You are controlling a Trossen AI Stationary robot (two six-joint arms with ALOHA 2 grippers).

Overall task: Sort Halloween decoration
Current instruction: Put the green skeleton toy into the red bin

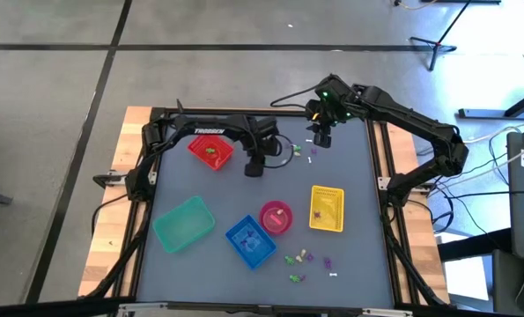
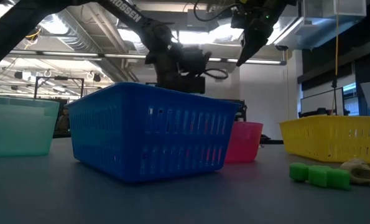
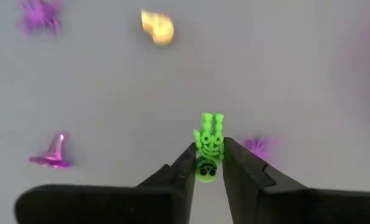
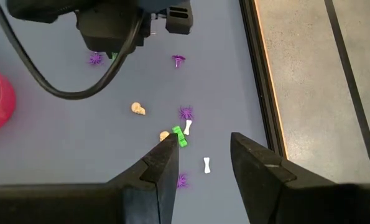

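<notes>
1. Nearest the left wrist camera, a green skeleton trinket [image 3: 208, 146] is seen between the fingers of the left gripper [image 3: 208, 163], which are closed on its head end; its long axis runs straight ahead, away from the wrist.
2. The grip sits on the table's far middle, just beside the red basket [image 1: 210, 151], judged the nearer container; green pieces already lie in it.
3. The right gripper [image 4: 202, 149] hangs open above a scatter of purple, cream, white and green trinkets [image 4: 180, 137].
4. The pink bowl [image 1: 276, 217] holds small pieces; the yellow basket [image 1: 327, 209] too.
</notes>
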